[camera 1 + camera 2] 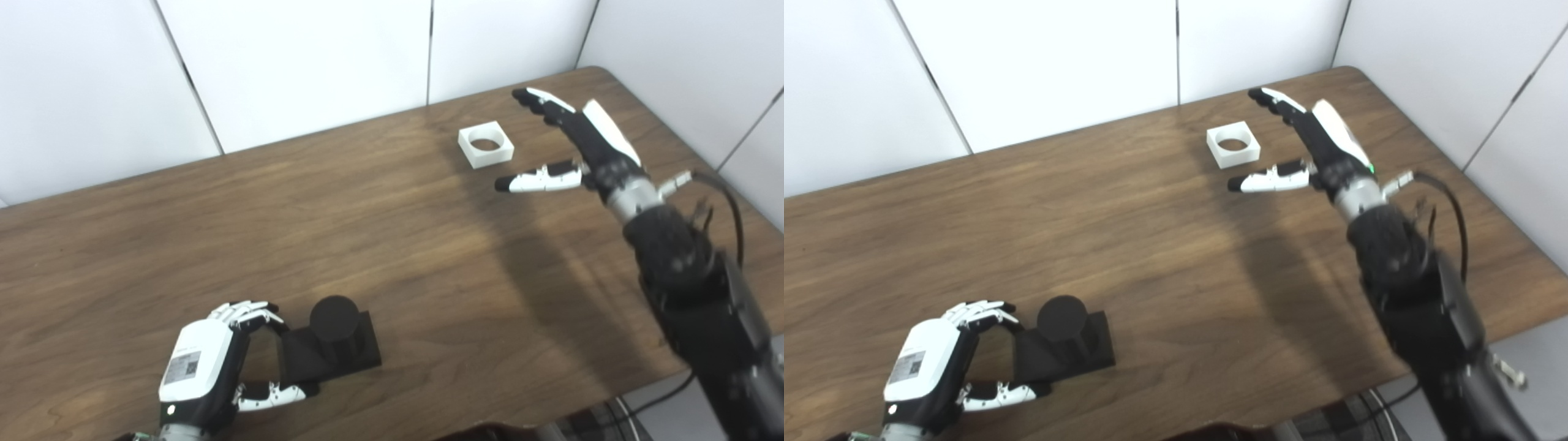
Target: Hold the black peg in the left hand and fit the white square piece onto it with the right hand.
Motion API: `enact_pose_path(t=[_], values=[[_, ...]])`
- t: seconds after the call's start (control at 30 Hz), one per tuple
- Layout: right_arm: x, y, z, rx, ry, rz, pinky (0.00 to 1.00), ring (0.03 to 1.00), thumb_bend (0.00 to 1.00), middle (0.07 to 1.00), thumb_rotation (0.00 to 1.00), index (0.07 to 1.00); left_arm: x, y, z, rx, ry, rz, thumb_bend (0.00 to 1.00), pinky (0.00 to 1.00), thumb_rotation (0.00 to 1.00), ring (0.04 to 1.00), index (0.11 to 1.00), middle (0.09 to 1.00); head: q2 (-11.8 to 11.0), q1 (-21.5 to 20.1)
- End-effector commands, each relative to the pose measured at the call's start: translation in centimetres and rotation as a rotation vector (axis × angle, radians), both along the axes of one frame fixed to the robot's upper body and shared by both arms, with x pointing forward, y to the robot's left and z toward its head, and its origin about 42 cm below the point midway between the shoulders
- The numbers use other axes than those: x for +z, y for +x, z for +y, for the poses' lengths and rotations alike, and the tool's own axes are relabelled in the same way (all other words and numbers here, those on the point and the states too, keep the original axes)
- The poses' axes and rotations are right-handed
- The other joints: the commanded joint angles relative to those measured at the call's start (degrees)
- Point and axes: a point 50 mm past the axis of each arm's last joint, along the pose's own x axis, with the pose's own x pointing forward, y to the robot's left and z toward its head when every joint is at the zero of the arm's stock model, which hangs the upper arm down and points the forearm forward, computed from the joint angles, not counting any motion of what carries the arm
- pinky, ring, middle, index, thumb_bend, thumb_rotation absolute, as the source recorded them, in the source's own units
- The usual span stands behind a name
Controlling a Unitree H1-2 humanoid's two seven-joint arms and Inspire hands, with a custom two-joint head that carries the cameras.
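Note:
The black peg (pixel 334 318), a round post on a square black base (pixel 324 355), stands on the table at the front left. My left hand (pixel 208 367) is at the base's left end, fingers on its far corner and thumb on its near corner, pinching it. The white square piece (pixel 486 144), with a round hole, lies flat at the far right. My right hand (pixel 579 147) hovers just right of it, open, fingers stretched out past the piece and thumb pointing left below it, not touching it.
The brown wooden table (pixel 392 245) ends at white wall panels behind and on the right. Its front edge runs close under my right forearm (pixel 692 288), with cables and floor below it.

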Motion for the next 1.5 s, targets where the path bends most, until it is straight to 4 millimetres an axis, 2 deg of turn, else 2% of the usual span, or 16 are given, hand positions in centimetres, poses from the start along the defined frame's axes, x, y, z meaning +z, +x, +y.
enact_pose_path(t=[0.0, 0.07, 0.3, 0.5, 0.83, 1.07, 1.47], values=[[2.6, 1.8, -0.3, 0.016, -0.113, -0.022, 0.86, 0.914, 0.89, 0.916, 0.23, 0.885, -0.9, -0.3, 1.4, 0.025, 0.058, 0.041, 0.52, 0.87, 0.05, 0.811, 0.484, 0.764, -0.2, -0.1], [3.3, 3.1, -0.5, 0.022, -0.176, 0.023, 0.87, 0.952, 0.90, 0.946, 0.27, 0.908, -1.0, -0.4, 1.5, 0.025, 0.056, 0.042, 0.52, 0.87, 0.05, 0.811, 0.484, 0.764, -0.6, -0.1], [4.8, 8.0, -0.7, 0.008, -0.348, 0.156, 0.93, 1.000, 0.96, 0.977, 0.27, 0.928, -1.4, -0.7, 1.7, 0.023, 0.056, 0.042, 0.52, 0.87, 0.05, 0.813, 0.485, 0.764, -1.7, 0.3], [4.9, 10.7, -0.5, 0.013, -0.374, 0.218, 0.94, 1.000, 0.94, 0.972, 0.22, 0.936, -1.6, -1.1, 1.8, 0.025, 0.060, 0.043, 0.52, 0.88, 0.05, 0.816, 0.485, 0.765, -2.5, 1.5], [4.5, 15.6, 0.4, -0.003, -0.447, 0.307, 0.96, 1.000, 0.94, 0.988, 0.21, 0.938, -1.8, -1.1, 2.4, 0.029, 0.073, 0.050, 0.52, 0.88, 0.05, 0.818, 0.485, 0.769, -3.8, 2.0], [3.6, 18.0, 1.4, -0.010, -0.571, 0.376, 0.93, 1.000, 0.97, 0.977, 0.23, 0.924, -2.0, -1.4, 2.2, 0.032, 0.067, 0.053, 0.52, 0.88, 0.05, 0.821, 0.485, 0.772, -4.0, 2.4], [2.8, 19.1, 2.2, 0.015, -0.684, 0.442, 0.96, 0.999, 0.98, 0.970, 0.25, 0.897, -1.6, -1.8, 1.9, 0.035, 0.062, 0.053, 0.52, 0.89, 0.05, 0.832, 0.485, 0.779, -3.3, 3.4]])
